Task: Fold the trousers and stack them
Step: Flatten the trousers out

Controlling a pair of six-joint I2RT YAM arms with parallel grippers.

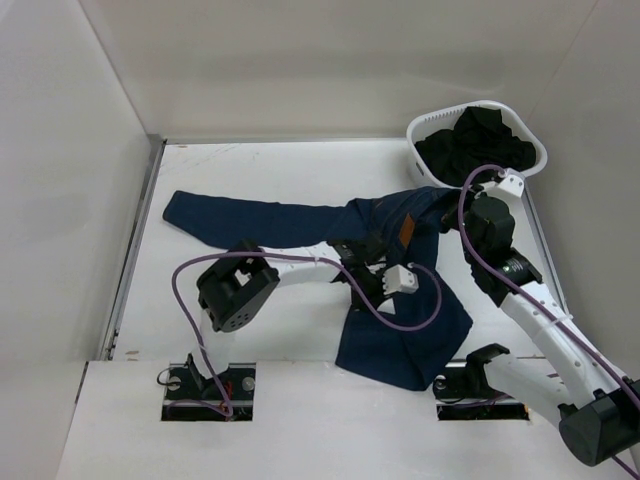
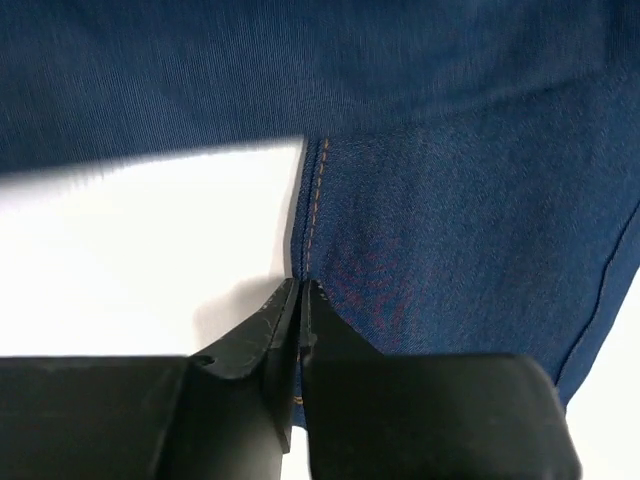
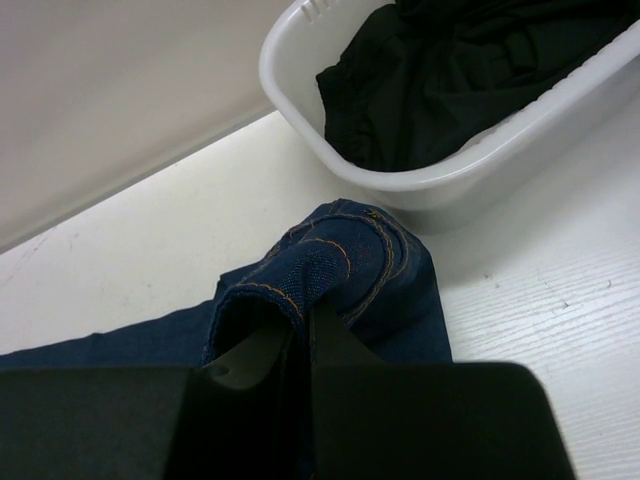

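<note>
We are at the spreading-out step: the trousers (image 1: 300, 222) sprawl across the table (image 1: 250, 165), waist end near the basket (image 1: 478, 105). The left gripper (image 2: 300, 288) pinches an inner-seam edge and the right gripper (image 3: 300, 325) is clamped on waistband denim. Next, we judge, both should draw apart to flatten the trousers before folding.

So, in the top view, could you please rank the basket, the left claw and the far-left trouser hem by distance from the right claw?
1. Basket, just beyond the right claw.
2. Left claw, mid-table.
3. Trouser hem, far left.
</note>
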